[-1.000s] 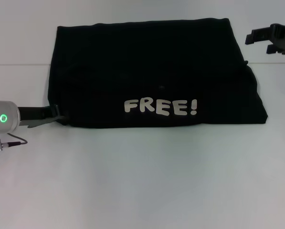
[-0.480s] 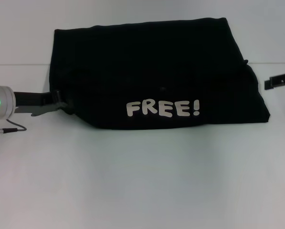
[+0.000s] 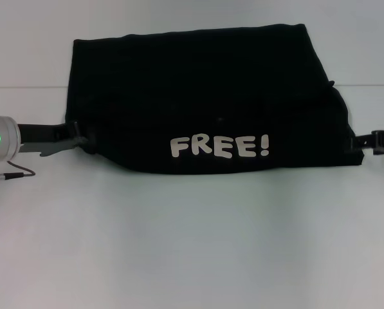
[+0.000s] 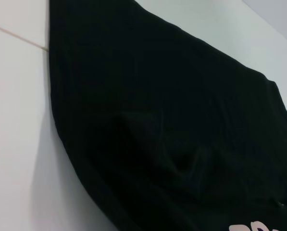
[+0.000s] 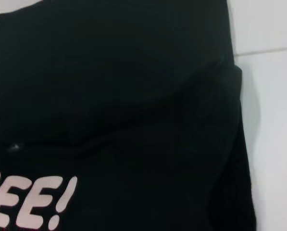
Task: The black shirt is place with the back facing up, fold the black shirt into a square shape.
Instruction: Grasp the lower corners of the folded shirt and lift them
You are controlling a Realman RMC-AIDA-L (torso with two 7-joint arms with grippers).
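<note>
Lying on a plain white bench (image 3: 192,244) with a thin seam line running across it behind the cloth, the black shirt (image 3: 204,96) sits folded into a wide block at the middle-far part, pale "FREE!" lettering (image 3: 219,147) facing up near its front edge. Left pincer (image 3: 76,140) reaches in low and level from the left side, tips at the shirt's left front corner, pinching the fabric. Right pincer (image 3: 365,141) comes in level from the right, meeting the shirt's right front corner; opening not readable.
</note>
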